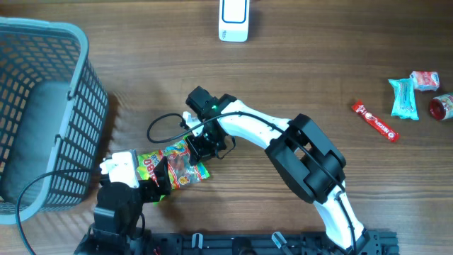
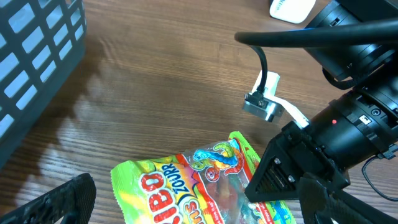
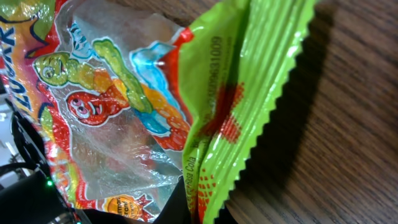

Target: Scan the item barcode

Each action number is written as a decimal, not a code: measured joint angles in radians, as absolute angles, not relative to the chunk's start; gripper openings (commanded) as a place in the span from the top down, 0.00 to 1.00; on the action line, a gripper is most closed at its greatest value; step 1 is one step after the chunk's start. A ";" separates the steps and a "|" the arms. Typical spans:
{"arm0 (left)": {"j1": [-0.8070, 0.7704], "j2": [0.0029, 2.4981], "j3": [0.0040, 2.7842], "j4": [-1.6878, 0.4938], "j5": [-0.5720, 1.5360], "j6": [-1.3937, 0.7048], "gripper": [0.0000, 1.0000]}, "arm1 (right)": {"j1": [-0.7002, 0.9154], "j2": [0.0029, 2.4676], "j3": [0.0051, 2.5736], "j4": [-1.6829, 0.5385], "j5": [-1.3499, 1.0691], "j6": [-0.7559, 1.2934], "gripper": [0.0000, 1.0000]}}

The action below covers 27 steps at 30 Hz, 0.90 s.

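Observation:
The item is a bright green and red gummy candy bag [image 1: 178, 164] lying on the wooden table at the front left. In the right wrist view its green crimped edge [image 3: 249, 93] is folded up and pinched between my right gripper's black fingers [image 3: 186, 208]. My right gripper [image 1: 200, 147] is shut on that edge. My left gripper [image 2: 186, 208] is open, held above the bag's left end and not touching it. No barcode shows in any view. The white scanner [image 1: 233, 20] stands at the table's far edge.
A grey-blue mesh basket [image 1: 42, 106] fills the left side, close to my left arm. At the far right lie a red bar [image 1: 375, 121], a teal packet [image 1: 403, 98] and other small snacks. The right arm's cable [image 1: 159, 126] loops above the bag.

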<state>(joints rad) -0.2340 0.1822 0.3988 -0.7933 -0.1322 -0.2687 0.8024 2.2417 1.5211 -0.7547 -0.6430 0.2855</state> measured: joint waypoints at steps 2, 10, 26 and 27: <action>-0.234 0.182 0.399 -0.794 -0.132 -0.269 0.00 | 0.799 2.243 1.527 -0.766 -0.653 0.294 0.96; -0.234 0.182 0.399 -0.793 -0.132 -0.269 0.00 | 0.650 2.251 1.565 -1.100 -0.849 0.540 0.96; -0.234 0.182 0.399 -0.793 -0.132 -0.269 0.00 | 0.350 2.214 1.578 -1.604 -1.277 0.934 0.96; -0.234 0.182 0.399 -0.793 -0.132 -0.269 0.00 | 0.350 2.214 1.578 -1.605 -1.295 0.953 0.96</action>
